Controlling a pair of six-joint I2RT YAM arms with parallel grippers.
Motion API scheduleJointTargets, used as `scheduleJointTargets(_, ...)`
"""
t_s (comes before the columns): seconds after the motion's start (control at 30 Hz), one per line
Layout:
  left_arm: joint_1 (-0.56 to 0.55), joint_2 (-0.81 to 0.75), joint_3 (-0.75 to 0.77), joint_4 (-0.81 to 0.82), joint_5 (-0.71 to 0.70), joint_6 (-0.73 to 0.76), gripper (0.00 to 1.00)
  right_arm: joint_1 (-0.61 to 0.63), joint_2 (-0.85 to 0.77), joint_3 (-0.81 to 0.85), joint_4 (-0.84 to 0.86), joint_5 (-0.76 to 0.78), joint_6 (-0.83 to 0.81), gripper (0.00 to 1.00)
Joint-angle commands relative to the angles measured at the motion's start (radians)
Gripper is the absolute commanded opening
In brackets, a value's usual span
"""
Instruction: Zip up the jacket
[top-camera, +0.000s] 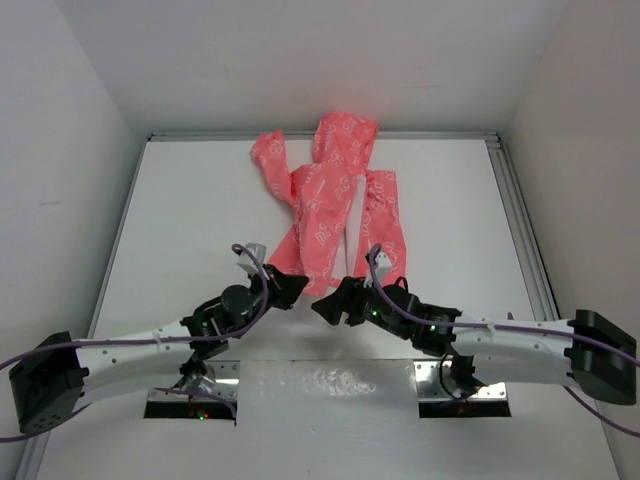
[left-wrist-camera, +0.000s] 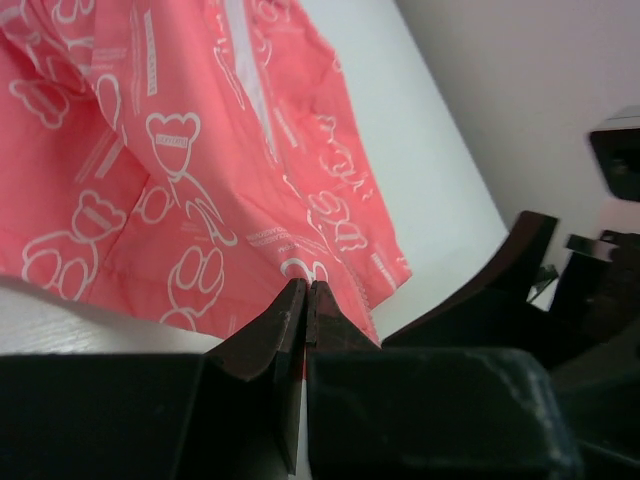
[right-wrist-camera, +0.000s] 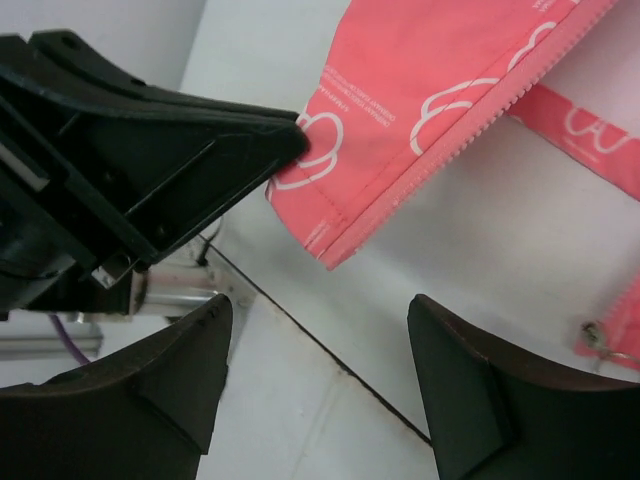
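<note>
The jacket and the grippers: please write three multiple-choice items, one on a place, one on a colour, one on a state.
1. Where on the table does the jacket lie?
A) far middle
B) near left corner
C) hanging off the right edge

2. What colour are its printed marks?
A) black
B) white
C) blue

3. How is the right gripper?
A) shut on a sleeve
B) shut on the hood
C) open, holding nothing

Answers:
1 A, the top view shows it reaching the far edge, midway across.
2 B, white outlines show on the pink fabric.
3 C, its fingers stand apart with only table between them.
</note>
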Motion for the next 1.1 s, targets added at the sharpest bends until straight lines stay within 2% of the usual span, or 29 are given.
scheduleJointTargets(0.0, 0.009, -0.06, -0.028, 0.058, 0.011, 0.014, 0.0, -0.021, 0.036, 0.008, 0.19, -0.045, 0.087, 0.71)
scheduleJointTargets(0.13, 0.009, -0.101, -0.055, 0.058, 0.023, -0.005, 0.0, -0.026, 0.055, -0.032, 0.332, -0.042, 0.123, 0.7)
scheduleJointTargets(0.33, 0.009, -0.164, -0.081, 0.055, 0.046, -0.038, 0.0, -0.043, 0.127, -0.038, 0.45, -0.059, 0.158, 0.69)
scheduleJointTargets(0.67, 0.009, -0.212, -0.087, 0.041, 0.046, -0.058, 0.0, -0.043, 0.133, -0.127, 0.517, -0.002, 0.316, 0.64)
scheduleJointTargets(0.8, 0.009, -0.206, -0.085, 0.055, 0.065, -0.066, 0.0, -0.043, 0.142, -0.112, 0.509, 0.021, 0.31, 0.63)
scheduleJointTargets(0.87, 0.009, -0.204, -0.087, 0.055, 0.074, -0.069, 0.0, -0.043, 0.158, -0.101, 0.541, 0.021, 0.276, 0.59)
scheduleJointTargets(1.0, 0.009, -0.21, -0.088, 0.055, 0.094, -0.081, 0.0, -0.049, 0.175, -0.052, 0.5, 0.05, 0.242, 0.56)
scheduleJointTargets(1.07, 0.009, -0.223, -0.093, 0.049, 0.1, -0.087, 0.0, -0.055, 0.188, -0.056, 0.539, 0.055, 0.258, 0.56)
